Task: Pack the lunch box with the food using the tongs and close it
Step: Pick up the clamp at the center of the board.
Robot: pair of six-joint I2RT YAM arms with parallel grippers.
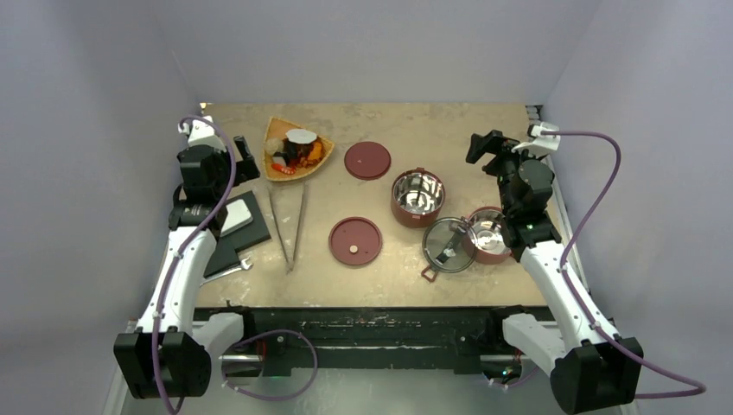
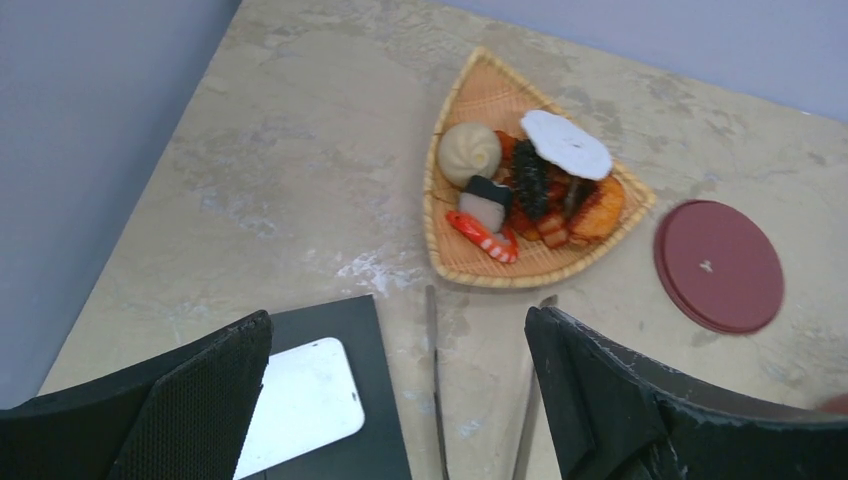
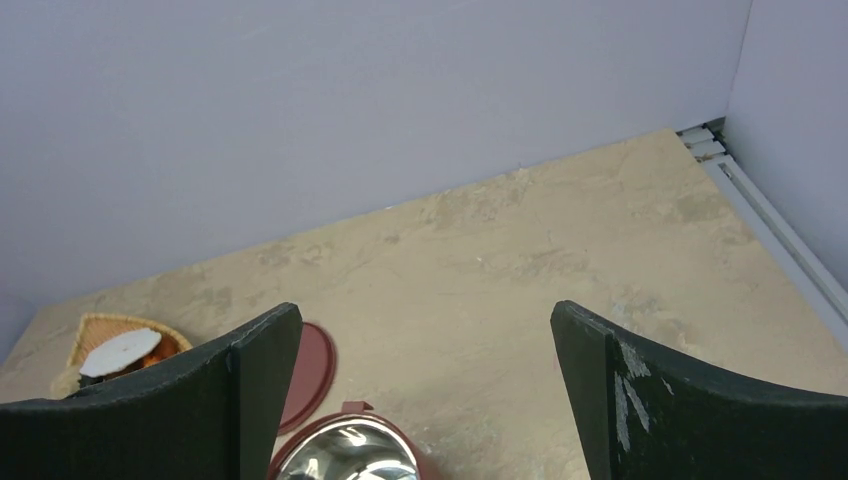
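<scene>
The lunch box lies apart on the table: one steel-lined dark-red bowl (image 1: 418, 197) (image 3: 350, 455), a second bowl (image 1: 488, 235), a smoky clear lid (image 1: 448, 245) leaning on it, and two dark-red disc lids (image 1: 367, 161) (image 1: 355, 240). The food (image 1: 298, 151) (image 2: 530, 190) is piled on a tan fan-shaped tray (image 2: 440, 250). The silvery tongs (image 1: 290, 225) (image 2: 433, 370) lie flat below the tray. My left gripper (image 1: 245, 160) (image 2: 398, 330) hovers open left of the tongs' tips, holding nothing. My right gripper (image 1: 482, 147) (image 3: 425, 320) is open and empty, raised behind the bowls.
A black pad (image 1: 226, 238) with a white rounded slab (image 2: 300, 400) lies left of the tongs. A small silver wrench (image 1: 226, 270) rests at the pad's near corner. Grey walls close in the table's left, back and right sides.
</scene>
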